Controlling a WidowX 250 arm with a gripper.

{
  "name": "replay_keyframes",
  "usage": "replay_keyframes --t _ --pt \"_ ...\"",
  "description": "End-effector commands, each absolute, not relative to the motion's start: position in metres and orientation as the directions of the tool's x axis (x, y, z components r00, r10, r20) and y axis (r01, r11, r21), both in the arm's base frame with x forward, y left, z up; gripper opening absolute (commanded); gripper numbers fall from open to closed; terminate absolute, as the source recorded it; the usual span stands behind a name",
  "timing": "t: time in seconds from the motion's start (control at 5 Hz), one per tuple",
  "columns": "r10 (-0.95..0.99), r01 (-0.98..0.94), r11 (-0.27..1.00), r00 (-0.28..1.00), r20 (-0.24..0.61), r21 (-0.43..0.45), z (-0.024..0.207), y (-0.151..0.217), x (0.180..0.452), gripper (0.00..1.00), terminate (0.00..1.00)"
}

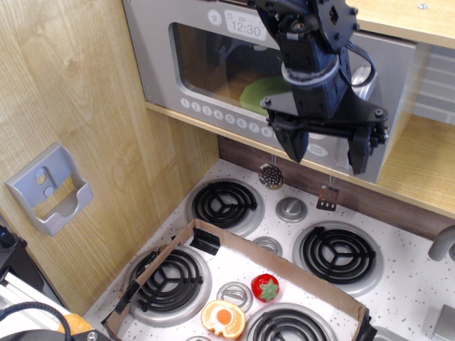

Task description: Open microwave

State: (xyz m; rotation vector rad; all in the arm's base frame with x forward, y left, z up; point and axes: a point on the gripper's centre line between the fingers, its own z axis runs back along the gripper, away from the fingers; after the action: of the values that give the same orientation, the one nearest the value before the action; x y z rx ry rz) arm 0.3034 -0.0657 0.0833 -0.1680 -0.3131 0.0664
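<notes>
The silver-grey microwave (185, 42) sits on a wooden shelf at the top, its clear windowed door closed. The clock display (245, 28) reads 12:30 and a row of round white buttons (224, 115) runs along the bottom. A green object shows through the window. My gripper (328, 148) is open, fingers pointing down, in front of the door's right end. It covers most of the vertical grey handle (364, 75); I cannot tell if it touches it.
Below is a toy stove with black coil burners (225, 202). A shallow cardboard tray (284, 263) holds a red strawberry (265, 287) and an orange toy. A small grey holder (50, 186) hangs on the left wooden wall. Utensils (271, 175) hang under the shelf.
</notes>
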Motion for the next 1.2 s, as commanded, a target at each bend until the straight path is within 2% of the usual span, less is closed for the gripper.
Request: replay_keyframes --t 0.0,0.4,0.6,1.0 --pt "0.058 0.004 0.987 0.924 0.377 -0.162 0.111 -0.069 0.332 1.00 0.00" --pt "0.051 0.007 0.990 0.911 0.409 -0.139 0.118 -0.081 0.340 1.00 0.00" --pt "0.047 0.009 0.991 0.912 0.407 -0.134 0.115 -0.085 0.338 0.00 0.00" --pt "0.102 -0.048 0.989 0.908 0.406 -0.141 0.101 -0.088 0.319 0.00 0.00"
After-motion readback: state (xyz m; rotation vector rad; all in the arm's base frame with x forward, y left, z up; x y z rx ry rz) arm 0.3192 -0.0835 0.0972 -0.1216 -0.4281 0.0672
